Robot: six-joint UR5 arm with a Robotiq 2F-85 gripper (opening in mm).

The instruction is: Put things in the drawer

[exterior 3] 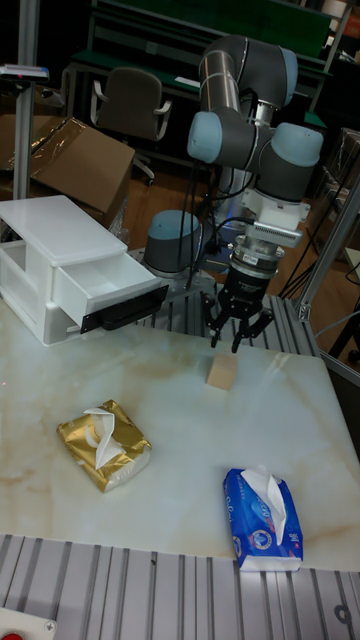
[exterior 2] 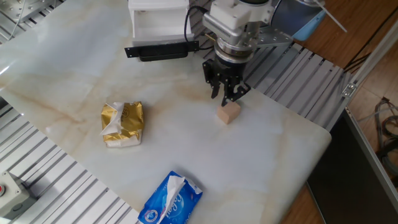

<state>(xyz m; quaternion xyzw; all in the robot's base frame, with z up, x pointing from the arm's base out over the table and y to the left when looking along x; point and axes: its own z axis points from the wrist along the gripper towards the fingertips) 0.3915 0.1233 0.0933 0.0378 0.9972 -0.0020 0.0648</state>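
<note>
A small pale tan wooden cube (exterior 2: 229, 113) (exterior 3: 222, 371) rests on the marble table right of centre. My gripper (exterior 2: 225, 96) (exterior 3: 226, 342) hangs just above and slightly behind it, fingers open and empty, not touching the cube. The white drawer unit (exterior 2: 155, 18) (exterior 3: 60, 265) stands at the back of the table. Its drawer (exterior 3: 112, 289) is pulled out, and its black-trimmed front (exterior 2: 161, 51) faces the table.
A gold foil packet (exterior 2: 123, 123) (exterior 3: 104, 443) lies on the left of the table. Near the front edge sits a blue-and-white tissue pack (exterior 2: 171, 199) (exterior 3: 263, 516). Ribbed metal rails (exterior 2: 305, 74) border the marble on both sides. The table's right edge drops off well beyond the cube.
</note>
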